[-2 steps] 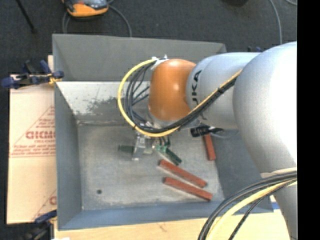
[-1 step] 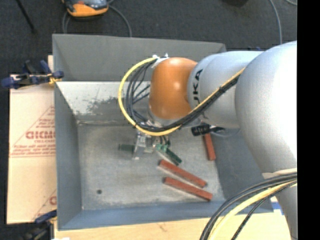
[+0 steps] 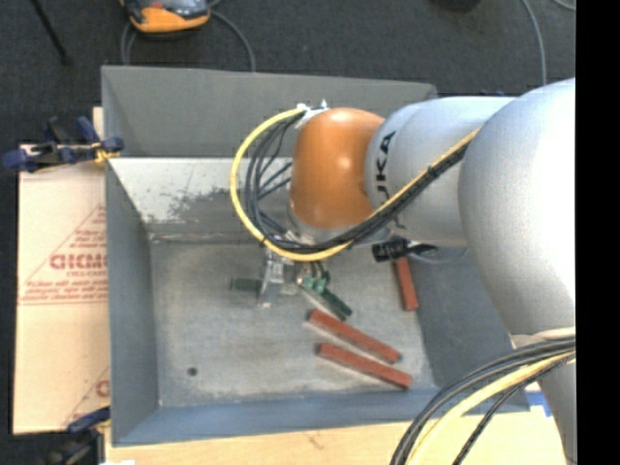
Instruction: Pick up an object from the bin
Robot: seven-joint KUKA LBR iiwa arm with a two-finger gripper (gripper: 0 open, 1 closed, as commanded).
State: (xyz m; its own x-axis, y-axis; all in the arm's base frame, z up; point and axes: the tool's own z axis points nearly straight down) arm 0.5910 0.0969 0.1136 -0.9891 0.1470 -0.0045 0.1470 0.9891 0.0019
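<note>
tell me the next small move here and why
Probably nudge the gripper a little toward the view's right, over the small green piece beside it. That piece lies nearest, with the two reddish sticks farther off.

Light falls from overhead, bright and fairly even. The arm's white shell point(image 3: 504, 192) takes most of it and looks nearly washed out. The orange cover point(image 3: 329, 177) carries a soft sheen on top. The bin point(image 3: 131, 308) has a pale far wall, a duller bottom and a soft shadow under the wrist. The dark floor point(image 3: 339, 27) around it stays dim.
</note>
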